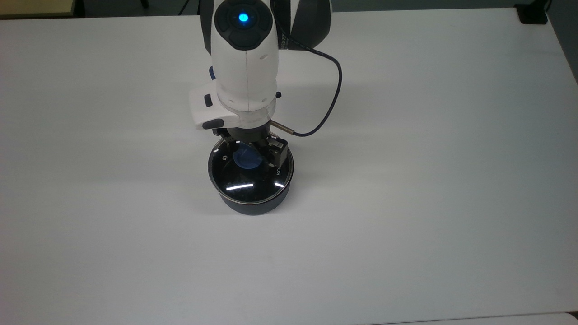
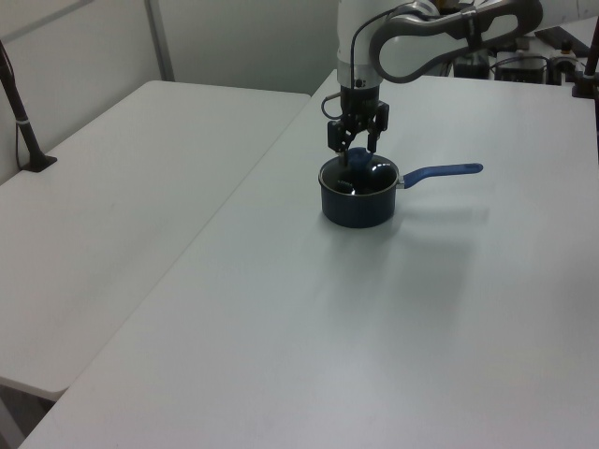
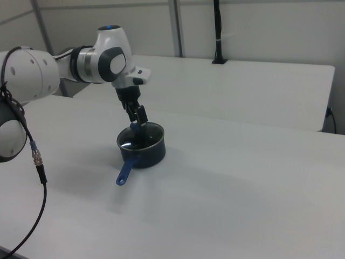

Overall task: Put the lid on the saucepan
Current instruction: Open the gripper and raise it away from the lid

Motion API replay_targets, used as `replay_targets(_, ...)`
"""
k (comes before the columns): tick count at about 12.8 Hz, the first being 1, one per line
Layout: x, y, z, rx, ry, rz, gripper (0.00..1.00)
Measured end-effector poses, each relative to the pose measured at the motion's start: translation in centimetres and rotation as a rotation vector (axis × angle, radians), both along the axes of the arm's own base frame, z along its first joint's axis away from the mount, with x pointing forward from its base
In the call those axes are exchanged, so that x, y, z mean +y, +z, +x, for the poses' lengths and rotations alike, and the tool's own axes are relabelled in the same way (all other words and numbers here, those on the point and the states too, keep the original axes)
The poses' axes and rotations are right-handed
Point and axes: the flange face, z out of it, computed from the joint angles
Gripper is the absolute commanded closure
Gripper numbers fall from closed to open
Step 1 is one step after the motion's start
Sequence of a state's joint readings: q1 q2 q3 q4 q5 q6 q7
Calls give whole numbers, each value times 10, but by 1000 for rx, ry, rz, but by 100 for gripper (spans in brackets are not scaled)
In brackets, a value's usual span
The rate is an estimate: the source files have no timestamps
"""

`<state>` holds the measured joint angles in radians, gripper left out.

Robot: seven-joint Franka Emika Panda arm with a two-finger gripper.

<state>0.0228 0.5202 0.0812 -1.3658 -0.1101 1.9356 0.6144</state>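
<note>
The glass lid (image 1: 244, 180) with its blue knob (image 1: 246, 158) lies flat on the black saucepan (image 1: 253, 205) in the middle of the white table. My gripper (image 1: 250, 146) hangs just above the knob, open, with one finger on each side of it and touching nothing. In the left view the gripper (image 2: 354, 142) stands a little above the lid (image 2: 360, 178), and the saucepan's blue handle (image 2: 445, 171) points to the left view's right. The right view has the gripper (image 3: 137, 116) over the saucepan (image 3: 145, 155), with the handle (image 3: 125, 172) pointing toward the camera.
A dark cable (image 1: 332, 90) loops from my wrist to the top view's right. A black object (image 1: 533, 13) sits at the table's far right corner. A second white table (image 2: 112, 187) with a black post (image 2: 23, 122) adjoins on the left view's left.
</note>
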Motion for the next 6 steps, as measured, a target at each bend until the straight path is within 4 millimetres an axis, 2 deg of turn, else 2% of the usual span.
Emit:
replay_targets(2,6,6,0,-10,8,1,0)
replay_targets(4,14,37,-8,-51,27,2,0)
replay_targets(6,31,74,-40,-61,128,-6,0)
